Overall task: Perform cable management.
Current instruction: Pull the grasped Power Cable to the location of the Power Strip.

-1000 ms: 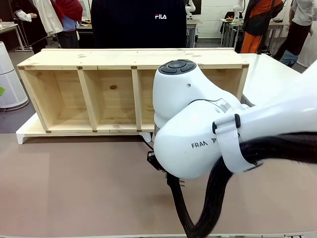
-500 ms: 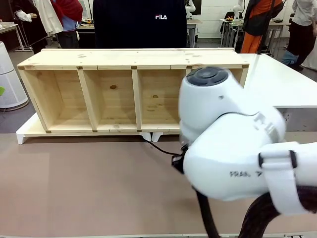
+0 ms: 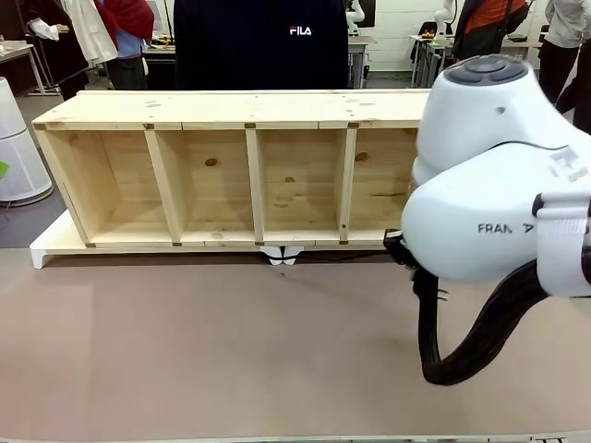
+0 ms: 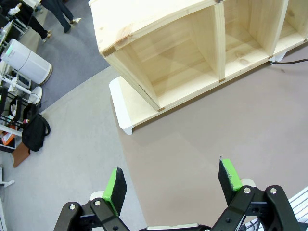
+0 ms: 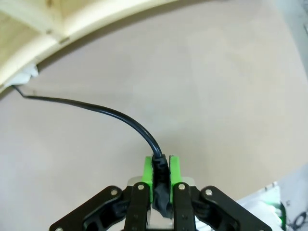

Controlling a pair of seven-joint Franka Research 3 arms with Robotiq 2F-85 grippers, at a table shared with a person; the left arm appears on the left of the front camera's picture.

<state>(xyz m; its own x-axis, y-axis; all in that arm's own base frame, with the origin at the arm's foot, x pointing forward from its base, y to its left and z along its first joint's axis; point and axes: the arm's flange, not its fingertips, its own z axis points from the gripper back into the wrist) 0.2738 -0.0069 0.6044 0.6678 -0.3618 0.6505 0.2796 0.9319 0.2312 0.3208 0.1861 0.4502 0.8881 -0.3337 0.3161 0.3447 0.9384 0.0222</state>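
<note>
My right gripper (image 5: pixel 161 166): jaws drawn narrow, with the green pads (image 5: pixel 147 169) pressed against either side of the cable's thicker black end. I hold that end well above the table.
The cable (image 5: pixel 120 114), right wrist view: a thin black cord that leaves my pads, rises in one smooth curve across the brown surface and reaches the foot of the shelf, where it bends sharply beside a small white piece (image 5: pixel 28 74).
The cable (image 3: pixel 342 257), front view: a thin dark line lying close along the shelf's lower front edge, running from the white feet (image 3: pixel 282 251) toward my right arm (image 3: pixel 499 185).
The cable (image 4: pixel 291 61), left wrist view: a short black stretch on the table just before the shelf's front.
My left gripper (image 4: pixel 172 180): jaws spread wide, nothing between the pads. It hangs over the table's brown surface, apart from the shelf's end compartment.
Shelf (image 3: pixel 249 166): long, pale wood, lying with its open compartments facing me, set on a white base.
Table (image 3: pixel 185 351): brown mat in front of the shelf.
Person (image 3: pixel 263 41): stands at the far side, behind the shelf, in a dark top.
</note>
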